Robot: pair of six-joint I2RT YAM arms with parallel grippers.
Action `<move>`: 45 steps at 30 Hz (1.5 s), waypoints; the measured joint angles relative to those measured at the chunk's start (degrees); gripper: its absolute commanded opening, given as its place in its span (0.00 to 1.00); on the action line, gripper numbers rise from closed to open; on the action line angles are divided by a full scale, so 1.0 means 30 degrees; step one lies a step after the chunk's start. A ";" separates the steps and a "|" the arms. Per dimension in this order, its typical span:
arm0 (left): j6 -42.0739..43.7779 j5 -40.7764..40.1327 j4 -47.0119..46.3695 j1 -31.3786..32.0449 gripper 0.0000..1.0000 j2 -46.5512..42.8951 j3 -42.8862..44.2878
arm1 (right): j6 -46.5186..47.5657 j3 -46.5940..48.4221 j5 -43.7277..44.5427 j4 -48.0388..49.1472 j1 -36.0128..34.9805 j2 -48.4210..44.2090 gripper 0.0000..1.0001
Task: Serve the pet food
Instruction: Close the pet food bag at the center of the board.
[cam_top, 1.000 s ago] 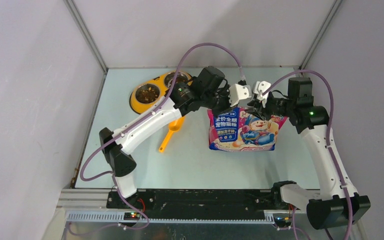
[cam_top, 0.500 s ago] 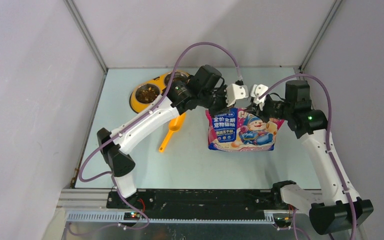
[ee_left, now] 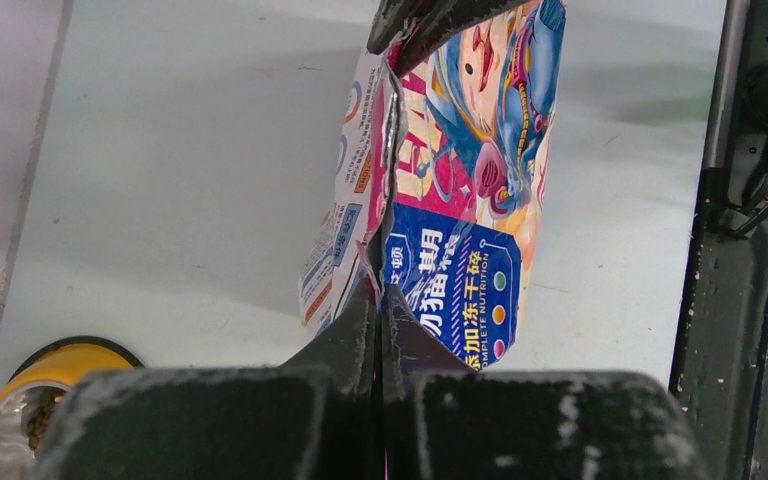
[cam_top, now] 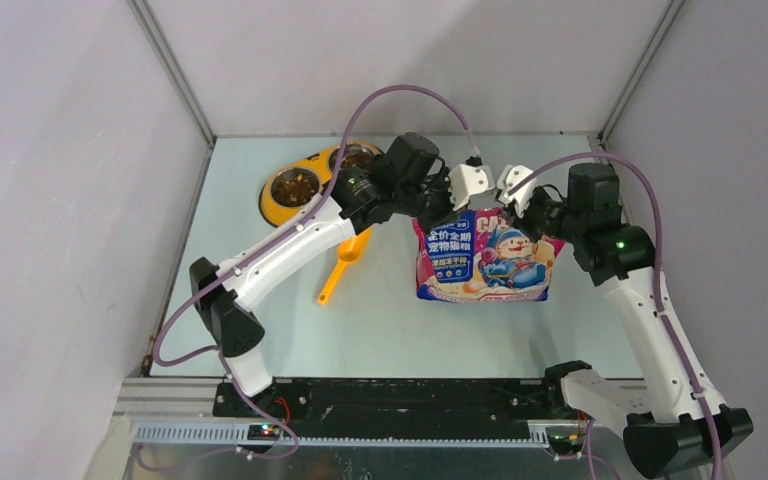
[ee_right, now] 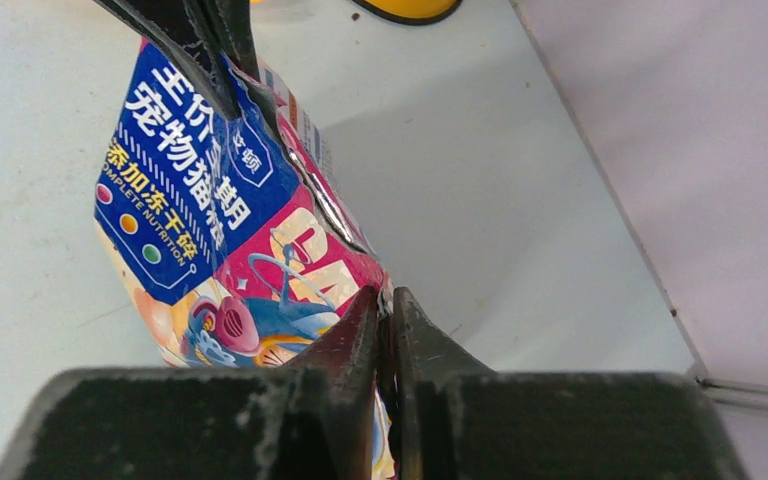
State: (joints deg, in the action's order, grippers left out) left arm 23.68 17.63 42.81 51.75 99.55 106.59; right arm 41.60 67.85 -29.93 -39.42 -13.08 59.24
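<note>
Both arms have eased toward the left of the desk (cam_top: 260,330) over the last second, carrying the top of the pouch with them.

One pale blue-green desk carries everything. Two white-and-black arms reach over it: the left arm (cam_top: 290,245) slants in from the near left and the right arm (cam_top: 650,310) rises from the near right, meeting above the far middle.

Between them hangs one glossy blue-and-pink pouch (cam_top: 485,255) with a cartoon animal and Chinese text. It stands to the right of centre, printed face toward the overhead camera. The left fingers (ee_left: 365,325) are pressed together on one end of its top edge, and the right fingers (ee_right: 365,320) are pinched on the other end. Whether its bottom touches the desk cannot be told.

At the far left lies one yellow plastic double feeder (cam_top: 272,212) with two round steel bowls. The left arm partly covers it.

One orange plastic scoop (cam_top: 345,262) lies on the desk just near the feeder, well apart from the pouch.

Small dark-brown kibble pellets (cam_top: 297,184) sit in the left bowl, too many and too small to count.
</note>
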 measured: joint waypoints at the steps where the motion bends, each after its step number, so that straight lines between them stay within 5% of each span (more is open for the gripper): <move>1: -0.0029 -0.0029 -0.0095 0.0000 0.00 -0.0022 -0.0051 | -0.0007 0.0000 0.0240 0.0000 -0.0029 -0.0022 0.02; 13: -0.0109 -0.0321 -0.0532 0.0073 0.00 -0.0029 -0.0138 | 0.0299 0.0000 0.2033 0.0007 0.0022 -0.0313 0.13; 21: -0.0109 -0.0481 -0.0568 0.0087 0.00 -0.0029 -0.0138 | 0.1180 0.0000 0.2477 -0.0313 0.0357 -0.0357 0.07; 32: -0.0109 -0.0474 -0.0903 0.0153 0.00 -0.0029 -0.0291 | 0.1982 0.0146 0.2098 -0.0969 0.1683 -0.0364 0.14; 45: -0.0109 -0.0328 -0.1282 0.0095 0.00 -0.0204 -0.0663 | 0.2798 0.0801 0.1224 -0.2310 0.4065 -0.0248 0.09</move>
State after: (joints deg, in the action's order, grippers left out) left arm 23.35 16.64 38.96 52.03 98.94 104.60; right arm 50.00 70.26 -26.26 -46.35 -0.89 58.50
